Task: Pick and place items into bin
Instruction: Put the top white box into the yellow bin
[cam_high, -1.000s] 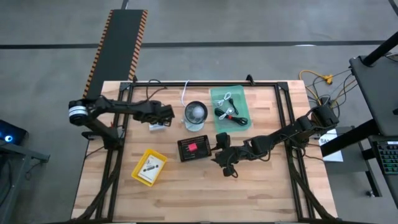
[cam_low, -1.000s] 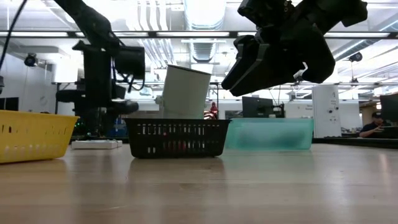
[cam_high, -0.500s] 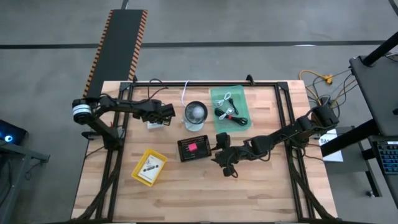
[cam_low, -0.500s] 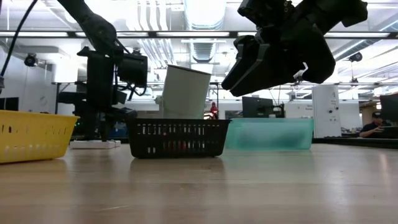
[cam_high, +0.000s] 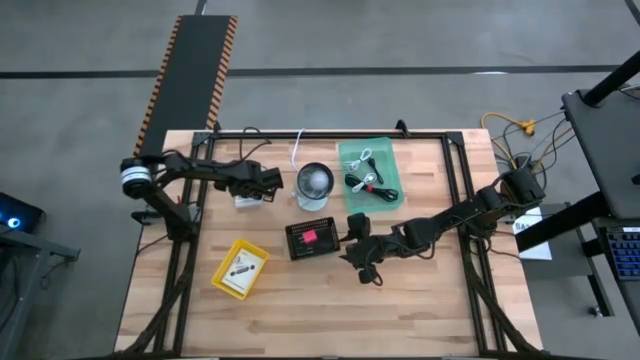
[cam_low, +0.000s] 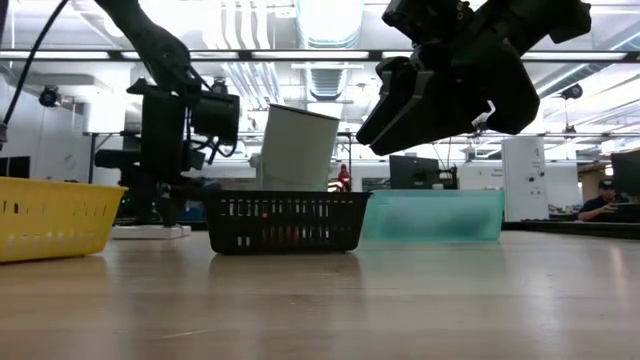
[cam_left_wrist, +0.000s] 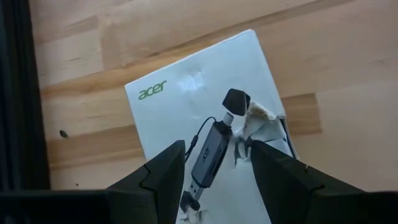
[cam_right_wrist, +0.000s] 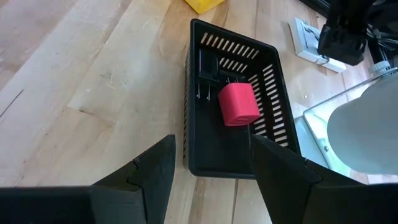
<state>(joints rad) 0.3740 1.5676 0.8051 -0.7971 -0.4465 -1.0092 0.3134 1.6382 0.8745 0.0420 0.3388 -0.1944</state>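
Directly beneath the left tool (cam_left_wrist: 211, 177), jaws parted and empty, a white box lies with a dark adapter (cam_left_wrist: 208, 152) printed on it.

Bright, even light from ceiling strips beyond my table (cam_low: 320, 300); shadows there stay soft. My own fingers (cam_right_wrist: 149, 180) blur, close to the lens.

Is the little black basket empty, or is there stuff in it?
Not empty. The black basket holds a red block and a dark plug-like item beside it, seen from the right wrist view. The high view shows the red too.
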